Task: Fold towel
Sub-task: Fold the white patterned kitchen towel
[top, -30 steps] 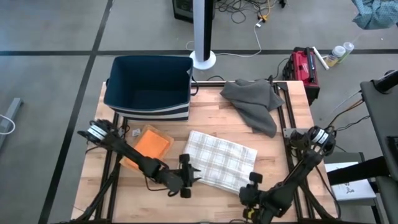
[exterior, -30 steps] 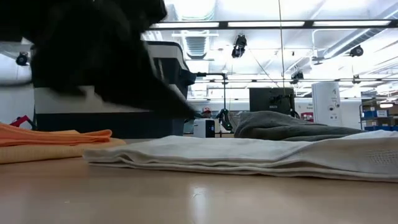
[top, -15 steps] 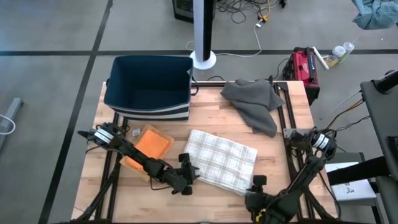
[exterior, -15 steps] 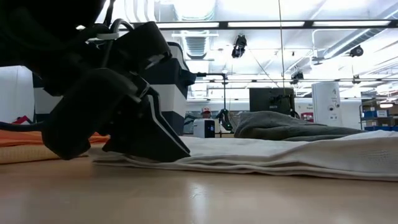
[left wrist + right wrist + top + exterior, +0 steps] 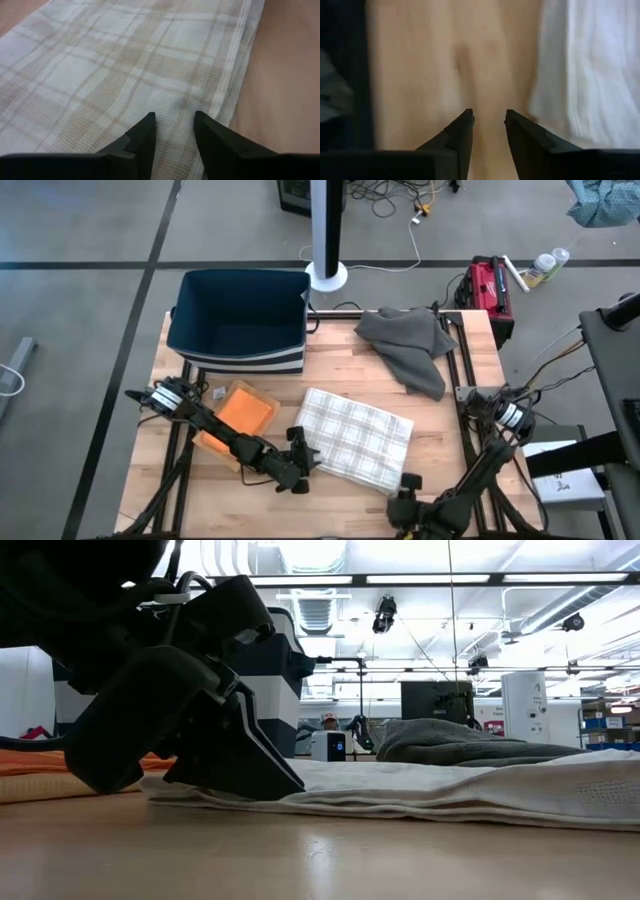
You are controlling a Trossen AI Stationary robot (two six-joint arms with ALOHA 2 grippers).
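The plaid towel (image 5: 357, 439) lies folded flat mid-tabletop (image 5: 450, 430), between an orange cloth (image 5: 240, 412) and a grey cloth (image 5: 408, 346); a dark bin (image 5: 240, 320) stands behind. The left gripper (image 5: 303, 463) rests on the towel's near-left corner, fingers (image 5: 145, 135) apart, holding nothing. The right gripper (image 5: 405, 492), fingers apart over bare wood, has drawn back off the towel's edge since a second ago.

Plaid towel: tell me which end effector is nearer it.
Left. The left end effector sits at the plaid towel near corner; the right end effector hangs just off its near edge.
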